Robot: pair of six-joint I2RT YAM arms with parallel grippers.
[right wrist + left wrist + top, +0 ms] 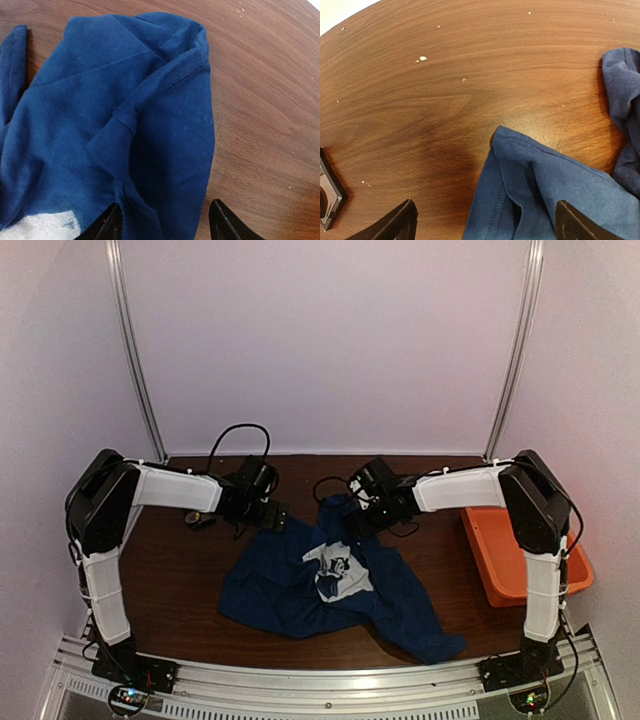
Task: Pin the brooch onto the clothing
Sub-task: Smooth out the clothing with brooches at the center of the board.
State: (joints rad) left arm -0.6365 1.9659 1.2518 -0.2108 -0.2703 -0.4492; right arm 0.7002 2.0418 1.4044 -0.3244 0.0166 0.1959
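T-shirt, navy, lies crumpled mid-table, toward the front edge, white print face-up approx. at its centre. One corner trails to front right. Brooch: can't make it out in any view.

Far left, L arm rises from its base, elbow high, forearm reaching inward. Small black box sits on the wood just left of L gripper, apart from the shirt. In L wrist view the black box shows only as a corner at the left edge. L gripper fingers are spread wide w/ nothing held. One tip is over bare table, the other over a hemmed fold of T-shirt lying flat below. Pale specks dot the wood beyond.

R gripper hangs over the shirt's rear edge, behind the print. R wrist view: R gripper fingers parted, not clamped. One tip is over bunched T-shirt, the other over bare table, w/ a strip of wood showing btwn cloth edge and that tip. Stitched seam crosses the raised fold. A corner of the print shows bottom-left.

Far right: orange tub at the table's right edge, beside R arm, apart from the shirt.
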